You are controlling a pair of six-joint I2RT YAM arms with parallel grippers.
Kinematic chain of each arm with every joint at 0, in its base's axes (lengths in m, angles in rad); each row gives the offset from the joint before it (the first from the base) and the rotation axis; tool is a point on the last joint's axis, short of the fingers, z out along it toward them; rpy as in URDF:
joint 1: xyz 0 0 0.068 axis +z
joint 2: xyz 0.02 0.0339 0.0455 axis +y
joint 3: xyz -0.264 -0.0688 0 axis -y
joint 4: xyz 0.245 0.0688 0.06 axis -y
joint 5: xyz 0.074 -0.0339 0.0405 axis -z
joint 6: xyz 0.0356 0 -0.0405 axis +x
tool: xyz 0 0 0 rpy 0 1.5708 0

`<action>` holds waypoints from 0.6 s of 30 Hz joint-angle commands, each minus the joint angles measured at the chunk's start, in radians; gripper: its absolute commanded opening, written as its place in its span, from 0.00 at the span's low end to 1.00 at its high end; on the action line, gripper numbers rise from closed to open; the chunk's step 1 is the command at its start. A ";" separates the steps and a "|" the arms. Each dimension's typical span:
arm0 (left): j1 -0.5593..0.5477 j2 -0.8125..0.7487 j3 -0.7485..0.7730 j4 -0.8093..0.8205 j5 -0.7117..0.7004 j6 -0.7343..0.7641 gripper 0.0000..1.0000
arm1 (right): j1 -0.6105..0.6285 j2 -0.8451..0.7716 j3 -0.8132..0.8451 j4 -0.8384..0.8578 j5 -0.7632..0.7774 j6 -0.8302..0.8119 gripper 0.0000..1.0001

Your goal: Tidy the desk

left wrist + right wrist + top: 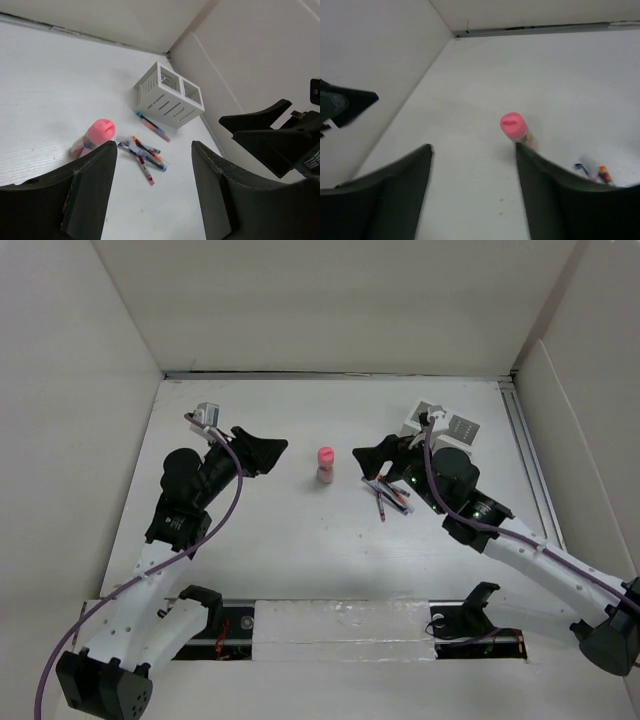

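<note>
Left gripper [268, 456]: partly open, empty, at nine o'clock of the pink-capped tube [325, 465].
Right gripper [363, 464]: released, empty.
Pens [388, 496]: come in low, pinch one barrel crosswise; organizer [445, 426] waits at one o'clock.

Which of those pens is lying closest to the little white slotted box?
The two pens lying side by side next to the box; the other pens lie crossed in a heap farther off, nearer the pink-capped bottle.

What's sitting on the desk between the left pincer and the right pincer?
A small pink-capped bottle sits there on the white desk, roughly midway between the left pincer and the right pincer; the top view shows it best.
</note>
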State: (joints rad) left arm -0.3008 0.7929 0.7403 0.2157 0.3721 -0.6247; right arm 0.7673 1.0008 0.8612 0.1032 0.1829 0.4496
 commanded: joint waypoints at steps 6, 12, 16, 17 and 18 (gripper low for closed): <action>-0.009 0.071 0.231 -0.190 -0.033 0.163 0.54 | 0.003 0.071 0.045 -0.043 -0.016 0.008 0.00; -0.018 0.085 0.212 -0.139 -0.143 0.180 0.41 | 0.033 0.172 0.133 -0.100 -0.008 -0.003 0.29; -0.009 0.083 0.217 -0.173 -0.208 0.220 0.18 | 0.053 0.274 0.203 -0.192 -0.014 -0.020 0.79; -0.009 0.075 0.218 -0.182 -0.232 0.227 0.16 | 0.053 0.297 0.228 -0.194 -0.016 -0.023 0.86; -0.009 0.065 0.215 -0.182 -0.246 0.232 0.15 | 0.053 0.321 0.240 -0.195 -0.020 -0.029 0.88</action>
State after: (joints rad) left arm -0.3126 0.8860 0.9527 0.0261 0.1986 -0.4393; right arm 0.8085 1.2800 1.0336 -0.0563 0.1730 0.4412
